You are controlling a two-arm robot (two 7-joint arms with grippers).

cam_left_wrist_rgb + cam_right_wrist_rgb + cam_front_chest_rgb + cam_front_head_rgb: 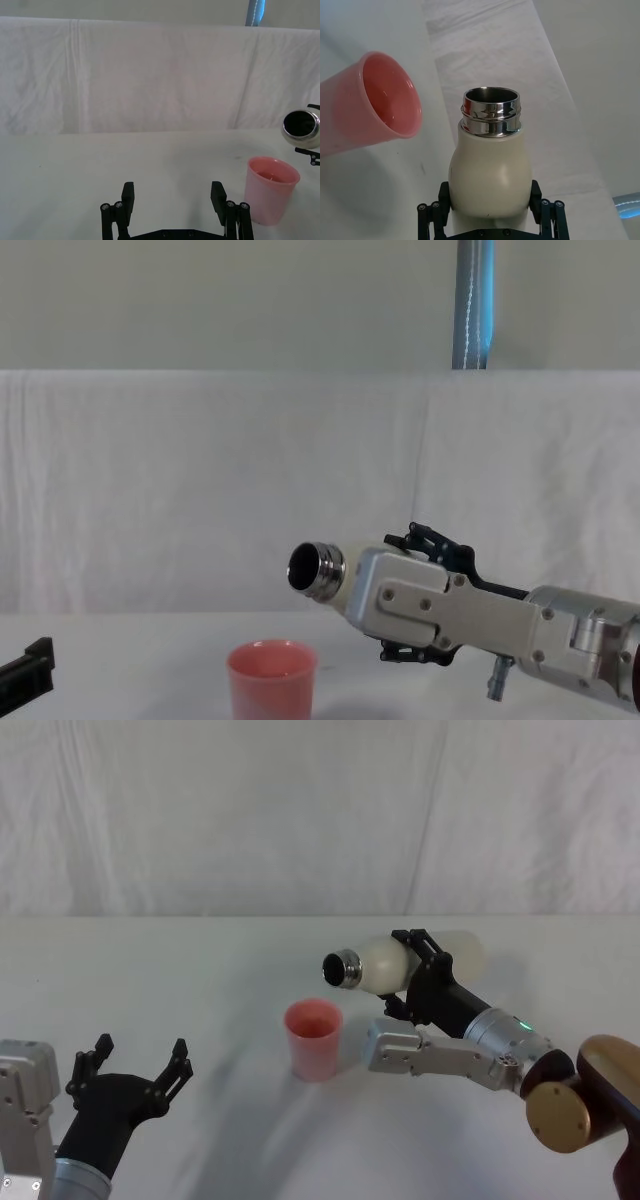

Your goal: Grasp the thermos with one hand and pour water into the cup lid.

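Observation:
My right gripper (415,970) is shut on the cream-white thermos (385,963), which lies tipped almost level in the air. Its open steel neck (342,969) points left, just above and to the right of the pink cup lid (314,1038). The cup lid stands upright on the white table, with a little clear water in its bottom (390,117). In the right wrist view the thermos (490,175) sits between the black fingers (431,220). No stream shows at the neck (316,568). My left gripper (135,1067) rests open at the near left, well clear of the cup lid (270,189).
A white cloth hangs behind the table (200,980). A blue pole (472,304) stands behind the backdrop. Bare table lies between the left gripper and the cup lid.

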